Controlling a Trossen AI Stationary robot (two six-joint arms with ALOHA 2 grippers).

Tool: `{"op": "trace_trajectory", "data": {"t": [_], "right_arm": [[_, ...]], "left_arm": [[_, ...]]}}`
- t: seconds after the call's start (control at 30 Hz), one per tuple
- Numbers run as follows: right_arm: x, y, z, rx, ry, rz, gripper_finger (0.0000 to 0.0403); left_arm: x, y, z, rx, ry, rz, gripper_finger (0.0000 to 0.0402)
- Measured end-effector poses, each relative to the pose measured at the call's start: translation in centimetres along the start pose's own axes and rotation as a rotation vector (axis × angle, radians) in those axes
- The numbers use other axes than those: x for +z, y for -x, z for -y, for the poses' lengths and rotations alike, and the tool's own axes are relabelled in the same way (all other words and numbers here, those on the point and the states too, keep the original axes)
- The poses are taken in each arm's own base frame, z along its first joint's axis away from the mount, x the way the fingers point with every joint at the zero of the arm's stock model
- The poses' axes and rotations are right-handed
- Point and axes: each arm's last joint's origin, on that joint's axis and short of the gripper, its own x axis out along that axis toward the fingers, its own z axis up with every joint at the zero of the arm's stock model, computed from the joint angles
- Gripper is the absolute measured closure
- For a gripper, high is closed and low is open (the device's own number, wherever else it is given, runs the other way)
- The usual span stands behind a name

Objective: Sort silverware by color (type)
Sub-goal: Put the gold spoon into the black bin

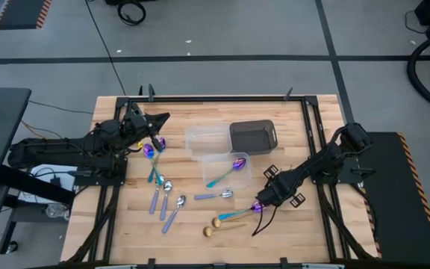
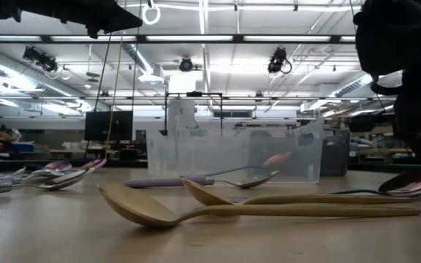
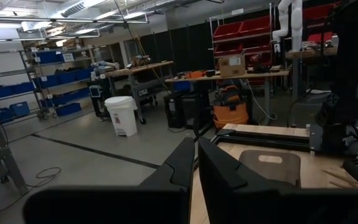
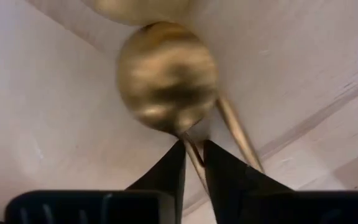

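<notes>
My right gripper (image 1: 260, 203) is low over the table's near right part, shut on a gold spoon (image 4: 166, 74). A second gold spoon (image 1: 210, 230) lies beside it, and a purple spoon bowl (image 1: 257, 207) lies right at the gripper. Both gold spoons (image 2: 218, 208) rest flat on the wood. Four silver spoons with lavender handles (image 1: 166, 200) lie near the middle. Two purple spoons with teal handles lie by my left arm, and another (image 1: 230, 170) lies inside a clear tub. My left gripper (image 1: 163, 119) is raised at the far left, shut and empty. My right gripper pinches the gold spoon's thin handle (image 4: 196, 158), close behind the bowl, between its two fingertips. The fingers point along the handle toward the bowl. In the low view the spoon's bowl (image 2: 134, 204) rests on the table.
Two clear tubs (image 1: 206, 138) (image 1: 226, 161) and a dark rectangular tub (image 1: 254, 136) stand at the table's far middle. A raised black rail frames the table edge (image 1: 222, 98). Bare wood lies along the near left part of the table (image 1: 140, 239).
</notes>
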Motion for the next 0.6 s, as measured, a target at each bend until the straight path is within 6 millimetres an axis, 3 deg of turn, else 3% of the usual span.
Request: {"op": "trace_trajectory", "data": {"t": [0.17,0.37,0.6], "right_arm": [[0.0,0.0,0.0,0.011,0.0,0.003,0.0386],[0.1,0.1,-0.2,0.011,-0.008,0.002,0.0385],[0.6,1.8,0.1,-0.04,-0.01,0.014,0.0385]], "left_arm": [[0.0,0.0,0.0,0.0,0.0,-0.001,0.0372],[0.0,0.0,0.0,0.0,0.008,-0.001,0.0372],[0.0,0.0,0.0,-0.001,0.007,-0.004,0.0372]]}}
